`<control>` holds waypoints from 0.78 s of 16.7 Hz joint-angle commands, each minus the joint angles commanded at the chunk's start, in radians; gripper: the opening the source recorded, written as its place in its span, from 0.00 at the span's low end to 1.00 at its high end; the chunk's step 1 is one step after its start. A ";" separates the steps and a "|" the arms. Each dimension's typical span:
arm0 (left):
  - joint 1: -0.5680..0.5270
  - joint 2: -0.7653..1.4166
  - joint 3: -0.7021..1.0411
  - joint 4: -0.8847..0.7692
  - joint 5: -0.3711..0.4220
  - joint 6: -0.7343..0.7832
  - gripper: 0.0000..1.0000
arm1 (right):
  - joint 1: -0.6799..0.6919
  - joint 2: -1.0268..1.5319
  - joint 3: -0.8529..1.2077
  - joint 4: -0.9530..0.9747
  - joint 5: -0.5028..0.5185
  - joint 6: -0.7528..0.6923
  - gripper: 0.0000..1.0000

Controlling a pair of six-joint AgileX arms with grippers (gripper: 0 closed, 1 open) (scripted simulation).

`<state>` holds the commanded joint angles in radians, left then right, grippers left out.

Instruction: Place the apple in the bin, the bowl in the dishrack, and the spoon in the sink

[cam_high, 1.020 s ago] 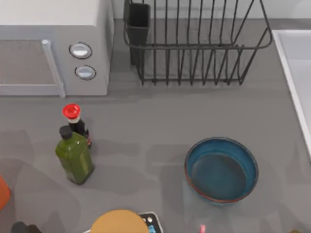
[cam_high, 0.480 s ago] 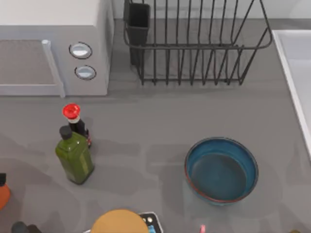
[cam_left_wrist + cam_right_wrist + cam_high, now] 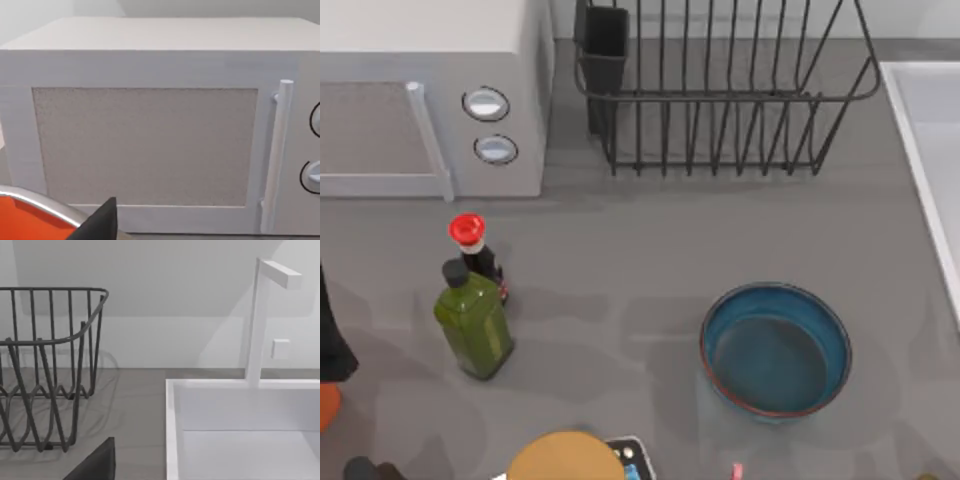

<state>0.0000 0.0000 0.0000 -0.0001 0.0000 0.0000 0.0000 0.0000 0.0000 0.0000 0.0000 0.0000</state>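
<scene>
The left arm (image 3: 332,340) works at the table's left edge, over an orange bin (image 3: 326,395); its grip cannot be told. The bowl (image 3: 775,347) sits unmoved, likely next for the dishrack (image 3: 720,90).

Microwave (image 3: 430,95); green bottle (image 3: 475,322) touching red-capped bottle (image 3: 475,250).

1. The bowl (image 3: 776,348) is wide and round, deep blue outside with a thin reddish-brown rim and teal inside. It stands upright and empty on the table, toward the right, well apart from the rack.
2. The dishrack (image 3: 725,90) is a black wire rack of upright bars at the back of the table, with a dark rectangular cup at its left corner.
3. The sink (image 3: 932,120) is a pale basin with a raised white rim at the table's right edge, just beside the dishrack.
</scene>
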 joint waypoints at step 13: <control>0.000 0.000 0.000 0.000 0.000 0.000 1.00 | 0.125 0.446 0.343 -0.312 0.002 0.131 1.00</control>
<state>0.0000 0.0000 0.0000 -0.0001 0.0000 0.0000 0.1246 0.4459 0.3430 -0.3123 0.0018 0.1311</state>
